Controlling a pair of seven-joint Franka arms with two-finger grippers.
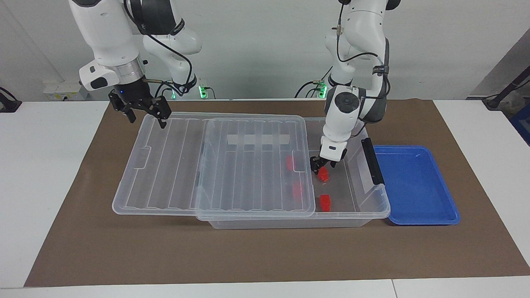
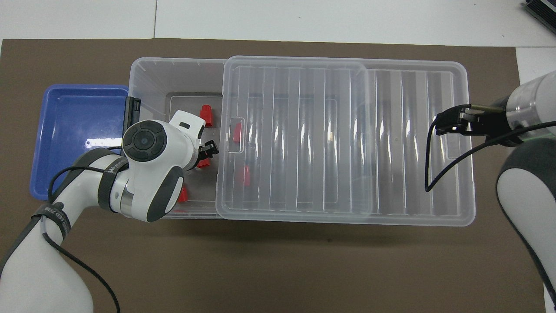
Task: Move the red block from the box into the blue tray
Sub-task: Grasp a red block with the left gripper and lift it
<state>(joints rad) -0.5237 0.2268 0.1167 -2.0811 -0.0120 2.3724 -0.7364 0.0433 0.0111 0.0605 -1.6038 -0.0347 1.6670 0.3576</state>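
Observation:
The clear box [image 1: 383, 205] lies on the mat with its ribbed lid [image 1: 207, 165] slid toward the right arm's end, leaving the end by the blue tray [image 1: 414, 186] uncovered. My left gripper [image 1: 321, 166] is down inside this uncovered end, open, its fingers just above and astride a red block [image 1: 323, 176]. Another red block [image 1: 325, 202] lies farther from the robots, and two show through the lid [image 1: 290, 162]. In the overhead view the left gripper [image 2: 207, 153] covers part of that block [image 2: 203, 164]. My right gripper [image 1: 147, 117] is open and raised over the lid's outer end.
The blue tray [image 2: 78, 130] sits against the box's latch end and holds nothing. A black latch [image 1: 372, 161] stands on that end wall. A brown mat [image 1: 265, 256] covers the table under everything. One more red block [image 2: 183, 194] lies near the box wall nearest the robots.

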